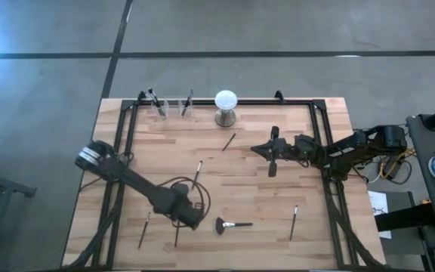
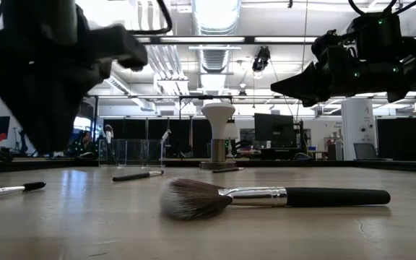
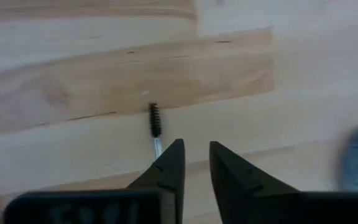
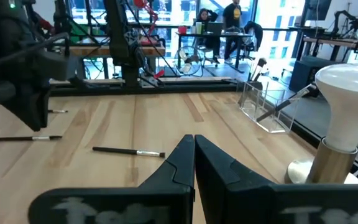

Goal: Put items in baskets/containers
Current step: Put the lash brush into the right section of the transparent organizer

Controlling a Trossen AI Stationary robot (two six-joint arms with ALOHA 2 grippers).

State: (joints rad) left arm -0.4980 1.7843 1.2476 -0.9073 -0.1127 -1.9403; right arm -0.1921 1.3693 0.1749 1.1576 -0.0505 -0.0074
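My left gripper [image 1: 195,221] [image 3: 196,144] hangs over the near middle of the table, its fingers a narrow gap apart and empty. A slim brush with a dark spiral head [image 3: 155,120] lies flat on the wood beside one finger, and its handle runs out of sight under that finger. The black fan-headed brush [image 1: 231,224] [image 2: 266,196] lies just to the right. My right gripper [image 1: 254,149] [image 4: 193,138] is shut and empty, in the air right of centre. The clear cups [image 1: 174,106] [image 4: 263,102] stand at the far edge, two of them with brushes standing in them.
A white globe on a metal stand [image 1: 226,107] [image 4: 344,118] stands beside the cups. Loose brushes lie at the centre [image 1: 230,140], at left of centre [image 1: 198,172], at the near left [image 1: 144,230] and at the near right [image 1: 294,221]. A black rail [image 1: 225,102] frames the tabletop.
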